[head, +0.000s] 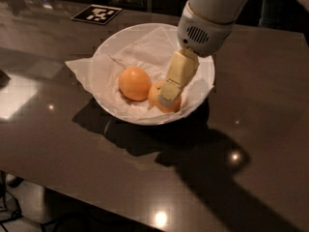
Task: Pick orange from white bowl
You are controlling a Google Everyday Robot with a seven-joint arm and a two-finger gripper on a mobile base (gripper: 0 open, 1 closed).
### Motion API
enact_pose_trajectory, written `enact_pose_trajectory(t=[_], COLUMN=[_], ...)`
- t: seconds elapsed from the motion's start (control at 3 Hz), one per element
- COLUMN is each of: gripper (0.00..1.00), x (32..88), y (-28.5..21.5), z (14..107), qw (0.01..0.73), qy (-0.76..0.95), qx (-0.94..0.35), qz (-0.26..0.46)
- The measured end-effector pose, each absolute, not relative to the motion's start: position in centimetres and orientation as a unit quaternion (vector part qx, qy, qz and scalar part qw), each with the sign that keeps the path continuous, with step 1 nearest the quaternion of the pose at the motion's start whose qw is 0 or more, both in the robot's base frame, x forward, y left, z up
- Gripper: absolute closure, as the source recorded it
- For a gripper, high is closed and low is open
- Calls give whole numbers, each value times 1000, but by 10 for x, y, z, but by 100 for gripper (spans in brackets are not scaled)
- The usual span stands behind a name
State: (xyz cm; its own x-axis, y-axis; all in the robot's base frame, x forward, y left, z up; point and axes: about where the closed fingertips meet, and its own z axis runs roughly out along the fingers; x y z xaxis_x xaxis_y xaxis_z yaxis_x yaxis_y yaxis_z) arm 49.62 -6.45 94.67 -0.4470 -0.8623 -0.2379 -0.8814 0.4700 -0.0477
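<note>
The camera view looks down at an angle on a dark, glossy surface (pixel 72 168) that mirrors several small points of light. A wide, shallow white bowl (pixel 145 122) sits on it, a little above and left of the middle. Crumpled white paper (pixel 145 47) lines the bowl, and one corner of the paper spills over the left rim onto the surface.

Two round fruits lie side by side in the lower half of the bowl, touching or very nearly so. The orange (pixel 153 95) is the right-hand one, paler and more yellow, resting on the paper near the front rim. The second fruit (pixel 134 83), a deeper orange and smoother, lies just to its left.

The arm comes in from the upper right. Its white wrist housing (pixel 203 30), with a small vent grille, hangs above the right side of the bowl. Below it the pale yellow gripper (pixel 167 98) slants down and to the left into the bowl, lying across the front of the orange and covering its middle. It seems to touch the fruit, though the angle leaves that unsure. Whether the gripper is spread or clamped on the orange cannot be told from here.

A black-and-white patterned tag (pixel 96 14) lies flat on the surface beyond the bowl, at the upper left. A heavy shadow (pixel 193 153) spreads from under the bowl toward the lower right.
</note>
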Motion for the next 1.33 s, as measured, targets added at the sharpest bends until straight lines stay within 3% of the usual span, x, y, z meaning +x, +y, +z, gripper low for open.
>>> enact_pose_trajectory(t=[1.0, 1.33], gripper=[0, 7], x=[502, 507], y=[-50, -43], z=[909, 907], qw=[72, 66], qy=[880, 880], qx=[-464, -466], qz=[65, 58])
